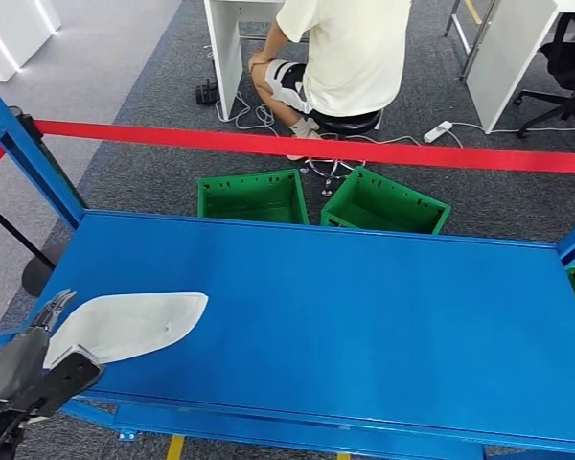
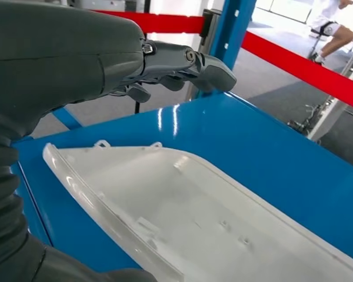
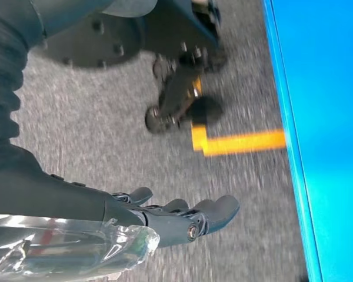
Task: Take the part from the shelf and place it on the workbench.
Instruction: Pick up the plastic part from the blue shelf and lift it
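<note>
While the left hand (image 1: 34,359) is open beside its wide end, the white plastic part (image 1: 136,324) lies flat at the blue counter's (image 1: 356,316) left front corner, long axis across the counter, tapered tip pointing right. Beside the counter edge, the right hand (image 3: 166,217) hangs over grey carpet with something clear and glossy against it; whether it grips that, I cannot tell.

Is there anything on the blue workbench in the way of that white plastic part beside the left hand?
Nothing visible. The white curved plastic part already lies over the near left corner of the blue workbench, its end at the left hand. The bench surface beyond it looks bare; the green crates sit on the floor behind.
</note>
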You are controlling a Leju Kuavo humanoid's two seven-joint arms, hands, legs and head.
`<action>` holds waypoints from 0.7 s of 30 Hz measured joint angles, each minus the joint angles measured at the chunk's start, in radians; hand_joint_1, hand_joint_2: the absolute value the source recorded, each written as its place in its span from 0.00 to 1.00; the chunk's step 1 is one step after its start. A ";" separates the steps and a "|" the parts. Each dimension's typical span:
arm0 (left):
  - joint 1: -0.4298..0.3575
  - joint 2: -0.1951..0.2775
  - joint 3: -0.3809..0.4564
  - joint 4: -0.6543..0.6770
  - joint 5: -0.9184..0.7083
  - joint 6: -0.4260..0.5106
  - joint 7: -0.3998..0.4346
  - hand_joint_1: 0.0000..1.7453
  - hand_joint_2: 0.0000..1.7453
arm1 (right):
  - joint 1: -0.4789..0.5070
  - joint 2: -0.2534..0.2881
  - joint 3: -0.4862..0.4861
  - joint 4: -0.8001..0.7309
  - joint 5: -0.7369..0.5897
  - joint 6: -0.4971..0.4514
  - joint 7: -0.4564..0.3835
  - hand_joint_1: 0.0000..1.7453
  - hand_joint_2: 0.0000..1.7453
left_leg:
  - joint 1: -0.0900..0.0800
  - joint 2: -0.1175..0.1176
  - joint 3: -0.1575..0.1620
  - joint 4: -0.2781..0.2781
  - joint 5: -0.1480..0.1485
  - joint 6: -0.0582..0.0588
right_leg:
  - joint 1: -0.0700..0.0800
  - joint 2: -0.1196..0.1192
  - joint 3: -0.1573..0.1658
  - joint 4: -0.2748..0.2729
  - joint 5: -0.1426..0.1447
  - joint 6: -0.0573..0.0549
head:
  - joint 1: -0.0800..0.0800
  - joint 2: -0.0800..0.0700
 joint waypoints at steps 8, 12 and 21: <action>0.001 0.067 -0.055 0.007 0.079 0.057 -0.020 0.00 1.00 | -0.013 -0.001 -0.031 0.016 0.022 -0.011 -0.027 0.00 1.00 | 0.002 0.000 0.003 -0.004 0.005 -0.007 | 0.001 0.000 0.001 0.001 -0.002 -0.004 | 0.000 0.000; 0.002 0.079 -0.065 0.007 0.089 0.057 -0.023 0.00 1.00 | -0.016 -0.001 -0.041 0.021 0.025 -0.012 -0.029 0.00 1.00 | 0.002 0.000 0.003 -0.004 0.004 -0.007 | 0.001 0.000 0.001 0.002 -0.004 -0.006 | 0.000 0.000; 0.006 0.125 -0.090 0.018 0.079 0.047 0.039 0.00 1.00 | -0.026 -0.002 -0.053 0.035 0.047 -0.014 -0.038 0.00 1.00 | 0.002 0.000 0.003 -0.004 0.002 -0.008 | 0.001 0.000 0.001 0.001 -0.004 -0.006 | 0.000 0.000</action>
